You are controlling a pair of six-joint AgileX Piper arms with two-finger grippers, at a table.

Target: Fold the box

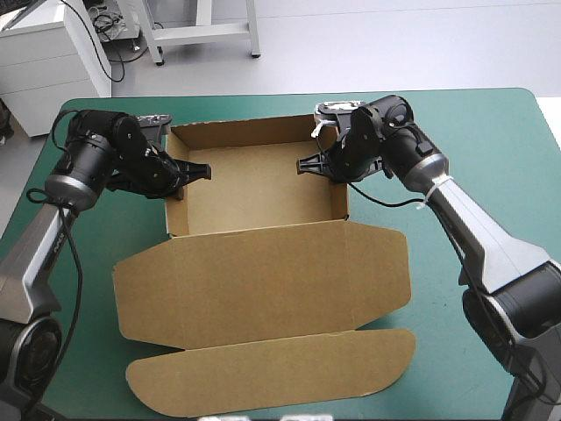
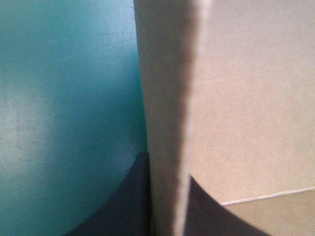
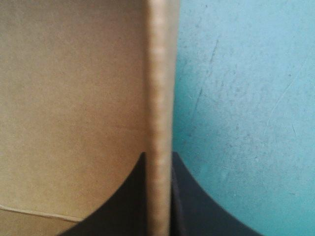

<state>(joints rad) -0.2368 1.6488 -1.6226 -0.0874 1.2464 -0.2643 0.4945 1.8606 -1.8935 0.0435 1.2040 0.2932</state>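
Observation:
The brown box [image 1: 263,189] stands as an open tray in the middle of the table, its walls up. Its lid [image 1: 263,281] lies flat toward the front edge, with a rounded flap [image 1: 272,368] beyond it. My left gripper [image 1: 180,175] is shut on the tray's left wall. In the left wrist view that wall [image 2: 167,123] runs upright between the black fingers [image 2: 123,206], with the gripper [image 2: 167,196] astride it. My right gripper [image 1: 329,164] is shut on the right wall, and its own view shows the wall's edge [image 3: 160,98] pinched in the gripper [image 3: 158,196].
Bare teal-green cover [image 1: 473,140] shows right of the box, and more of it [image 1: 96,237] lies left of the box under the left arm. The flat lid and flap take up the front middle of the table.

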